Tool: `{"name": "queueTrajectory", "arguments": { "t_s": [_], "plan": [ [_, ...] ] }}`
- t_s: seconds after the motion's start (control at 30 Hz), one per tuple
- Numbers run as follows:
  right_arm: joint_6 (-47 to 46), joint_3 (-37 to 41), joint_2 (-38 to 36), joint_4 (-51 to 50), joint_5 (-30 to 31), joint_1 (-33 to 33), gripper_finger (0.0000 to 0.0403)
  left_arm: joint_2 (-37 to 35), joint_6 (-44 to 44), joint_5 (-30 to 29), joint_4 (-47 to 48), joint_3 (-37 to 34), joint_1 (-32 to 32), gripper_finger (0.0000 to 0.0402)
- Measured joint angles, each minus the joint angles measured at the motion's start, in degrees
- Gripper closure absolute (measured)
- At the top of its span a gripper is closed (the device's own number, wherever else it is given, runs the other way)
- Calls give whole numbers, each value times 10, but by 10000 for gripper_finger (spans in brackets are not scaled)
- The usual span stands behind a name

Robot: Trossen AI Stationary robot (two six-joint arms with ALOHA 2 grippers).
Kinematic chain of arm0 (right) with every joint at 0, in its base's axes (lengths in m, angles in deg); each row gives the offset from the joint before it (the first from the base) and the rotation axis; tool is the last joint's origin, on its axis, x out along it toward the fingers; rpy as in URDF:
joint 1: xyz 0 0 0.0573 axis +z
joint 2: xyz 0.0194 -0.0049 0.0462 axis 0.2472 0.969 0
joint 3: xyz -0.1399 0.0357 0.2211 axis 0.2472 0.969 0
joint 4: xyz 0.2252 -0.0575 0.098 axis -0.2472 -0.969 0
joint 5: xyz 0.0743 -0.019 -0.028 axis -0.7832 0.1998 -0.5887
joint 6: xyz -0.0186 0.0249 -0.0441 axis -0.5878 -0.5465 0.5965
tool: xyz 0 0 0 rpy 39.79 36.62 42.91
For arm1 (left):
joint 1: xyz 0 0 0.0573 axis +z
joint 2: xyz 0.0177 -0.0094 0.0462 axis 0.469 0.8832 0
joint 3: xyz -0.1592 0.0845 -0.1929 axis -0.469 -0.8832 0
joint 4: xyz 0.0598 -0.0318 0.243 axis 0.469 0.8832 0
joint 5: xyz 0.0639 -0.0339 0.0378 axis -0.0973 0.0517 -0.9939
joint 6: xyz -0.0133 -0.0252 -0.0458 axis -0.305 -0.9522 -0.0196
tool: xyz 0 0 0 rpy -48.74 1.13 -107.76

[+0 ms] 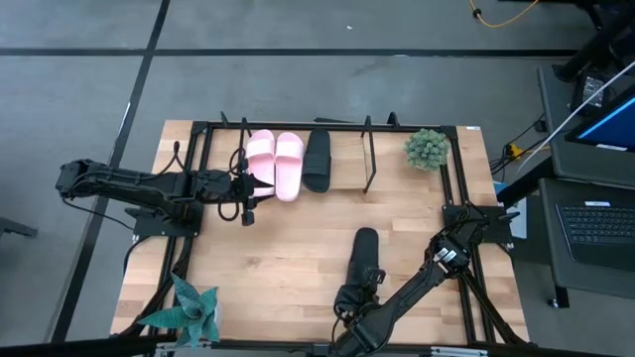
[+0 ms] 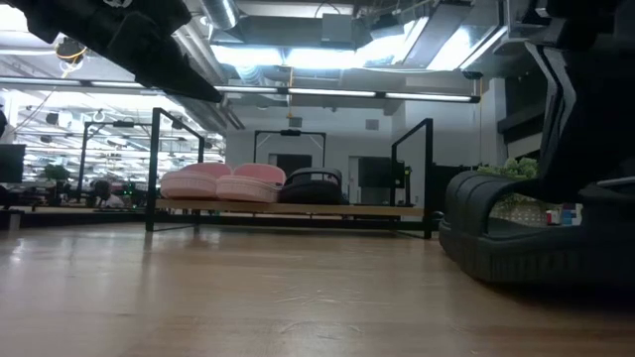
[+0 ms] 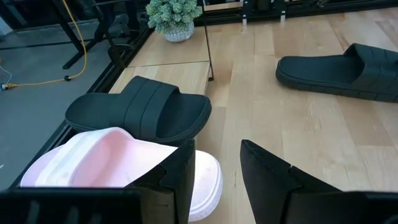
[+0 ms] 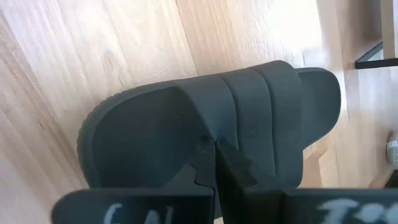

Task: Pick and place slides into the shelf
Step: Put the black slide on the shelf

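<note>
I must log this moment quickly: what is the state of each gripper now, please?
Left gripper: open, holding nothing, beside the pink slides on the shelf.
Right gripper: shut on the black slide on the table.

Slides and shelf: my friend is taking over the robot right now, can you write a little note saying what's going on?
Left gripper: jaws open, empty, beside the pink slides.
Right gripper: jaws shut at the strap of the loose black slide, which lies on the table.
On the shelf: two pink slides side by side, with one black slide next to them.
Done: three slides placed.
Left: carry the last black slide to the free space on the shelf, beside the other black one.
</note>
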Motion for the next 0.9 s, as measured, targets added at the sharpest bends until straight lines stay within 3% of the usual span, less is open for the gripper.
{"name": "queueTrajectory", "arguments": {
  "t_s": [0.2,0.57,0.9],
  "plan": [
    [0,0,0,0,1,0,396,0,1,0,0,0,0,281],
    [-1,0,0,2,-24,-1,336,0,2,0,0,0,0,281],
    [-1,0,0,7,-35,-1,306,0,2,0,0,0,0,281]
  ]
}}
